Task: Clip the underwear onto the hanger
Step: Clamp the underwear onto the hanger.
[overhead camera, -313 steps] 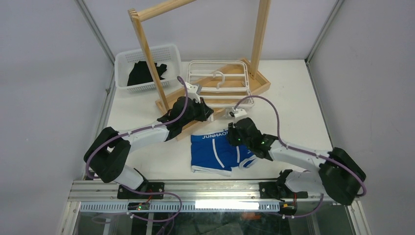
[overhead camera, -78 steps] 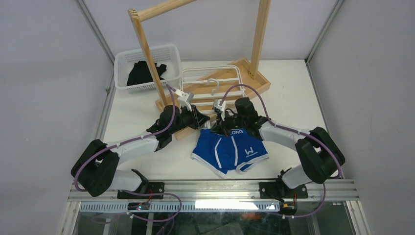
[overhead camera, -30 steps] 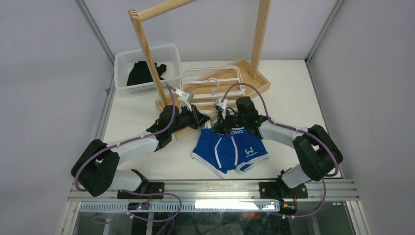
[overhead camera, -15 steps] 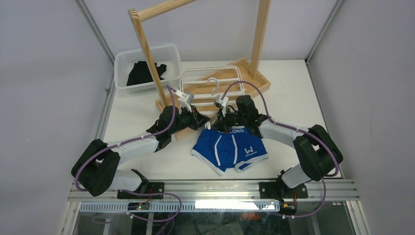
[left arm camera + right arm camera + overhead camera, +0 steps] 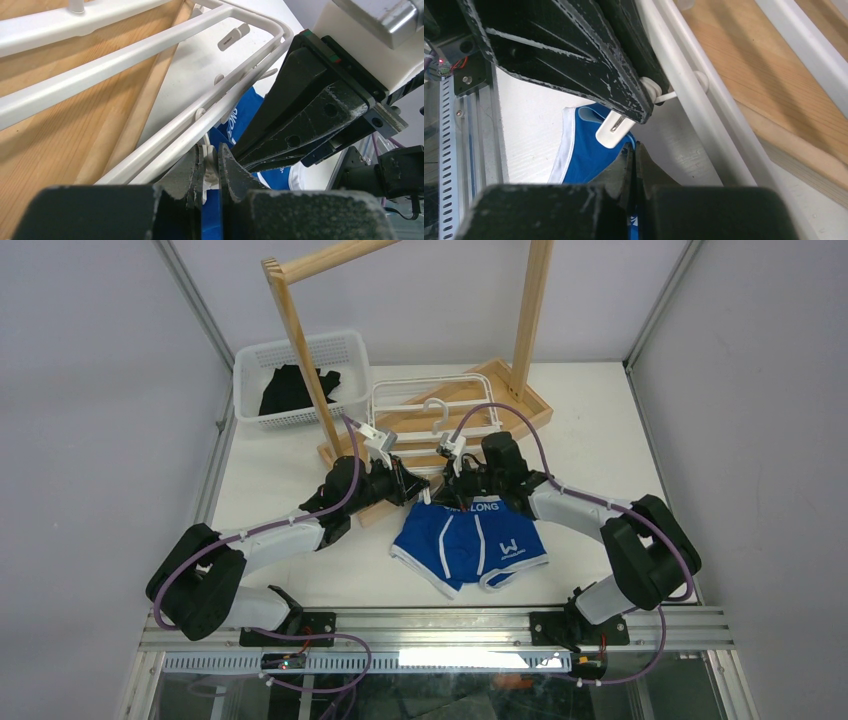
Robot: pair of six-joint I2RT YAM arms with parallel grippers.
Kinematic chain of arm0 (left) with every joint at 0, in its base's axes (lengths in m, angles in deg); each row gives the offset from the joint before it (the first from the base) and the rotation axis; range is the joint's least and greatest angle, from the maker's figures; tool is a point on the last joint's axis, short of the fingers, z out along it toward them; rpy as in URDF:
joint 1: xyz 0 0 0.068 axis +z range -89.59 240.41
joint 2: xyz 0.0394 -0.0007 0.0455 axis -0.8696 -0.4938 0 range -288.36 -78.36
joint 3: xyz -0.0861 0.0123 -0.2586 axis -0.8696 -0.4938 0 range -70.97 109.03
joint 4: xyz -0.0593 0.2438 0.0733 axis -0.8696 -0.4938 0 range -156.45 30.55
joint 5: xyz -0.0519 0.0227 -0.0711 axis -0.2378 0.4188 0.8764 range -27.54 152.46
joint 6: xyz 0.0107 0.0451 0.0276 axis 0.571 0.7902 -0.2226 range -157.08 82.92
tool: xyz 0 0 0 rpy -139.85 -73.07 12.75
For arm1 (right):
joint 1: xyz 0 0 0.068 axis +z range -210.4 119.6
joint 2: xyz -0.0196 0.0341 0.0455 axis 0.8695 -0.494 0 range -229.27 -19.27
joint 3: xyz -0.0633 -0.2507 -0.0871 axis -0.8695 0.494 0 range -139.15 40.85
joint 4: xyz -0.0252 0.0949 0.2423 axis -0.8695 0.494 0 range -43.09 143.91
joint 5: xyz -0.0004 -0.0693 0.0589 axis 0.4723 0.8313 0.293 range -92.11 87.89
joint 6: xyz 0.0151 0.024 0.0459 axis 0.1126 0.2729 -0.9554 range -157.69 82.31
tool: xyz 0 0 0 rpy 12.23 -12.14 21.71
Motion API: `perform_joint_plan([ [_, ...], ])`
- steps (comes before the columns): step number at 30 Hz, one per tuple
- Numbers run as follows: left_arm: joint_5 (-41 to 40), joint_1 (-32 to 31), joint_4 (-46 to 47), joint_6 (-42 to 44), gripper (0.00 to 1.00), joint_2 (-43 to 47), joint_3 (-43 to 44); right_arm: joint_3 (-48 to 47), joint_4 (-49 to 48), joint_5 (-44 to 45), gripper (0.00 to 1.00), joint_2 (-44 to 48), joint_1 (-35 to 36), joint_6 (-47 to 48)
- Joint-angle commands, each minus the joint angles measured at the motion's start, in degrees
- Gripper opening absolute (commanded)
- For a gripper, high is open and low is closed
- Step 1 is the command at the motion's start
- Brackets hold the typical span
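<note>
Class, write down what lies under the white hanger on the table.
Under the hanger lies the wooden rack's base, showing between its bars. At its near edge, the left gripper and right gripper cover what is beneath, beside the underwear.

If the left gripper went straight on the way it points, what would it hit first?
Probably the right gripper, just ahead of it beside the hanger; depth is unclear.
</note>
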Motion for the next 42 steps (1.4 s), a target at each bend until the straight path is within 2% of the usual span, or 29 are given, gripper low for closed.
perform_joint_plan([
  [1,6.04,-0.45,2.53,1.21,0.00,0.02,0.71,-3.26,0.42,-2.23,0.00,2.95,-0.31,1.32],
  [20,6.50,-0.47,2.17,2.40,0.01,-0.13,0.47,-5.76,5.02,-1.48,0.00,4.11,-0.33,4.14],
  [24,6.83,-0.49,1.99,2.70,0.10,-0.16,0.53,-6.21,4.80,-1.15,0.00,4.15,-0.33,4.23],
  [39,4.23,-0.45,1.96,2.38,0.60,2.36,-1.30,-7.07,3.62,0.18,0.00,2.89,-0.32,4.07],
  [42,1.76,-0.41,1.76,1.82,0.69,4.04,-2.22,-7.84,3.87,0.15,0.07,1.28,-0.32,3.97],
])
